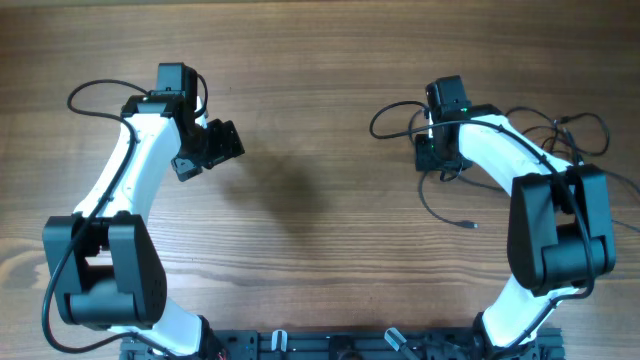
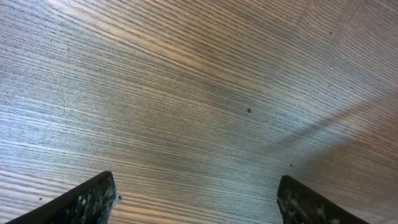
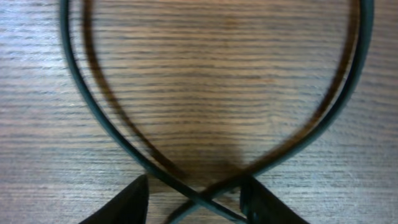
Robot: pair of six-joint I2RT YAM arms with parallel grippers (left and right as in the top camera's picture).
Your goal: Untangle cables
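The thin black cables (image 1: 560, 135) lie in loose loops at the far right of the wooden table. One loop (image 1: 392, 118) reaches left of the right wrist, and one strand ends in a small plug (image 1: 471, 225). My right gripper (image 1: 438, 160) is low over them. In the right wrist view its fingers (image 3: 196, 199) are apart, and two cable strands (image 3: 93, 112) cross between the fingertips. My left gripper (image 1: 210, 150) is open and empty at the far left, well away from the cables. Its wrist view (image 2: 196, 199) shows only bare wood.
The wooden table (image 1: 320, 210) fills the view. The thicker black arm cables (image 1: 95, 95) loop beside each arm. The arm bases (image 1: 330, 345) stand at the front edge.
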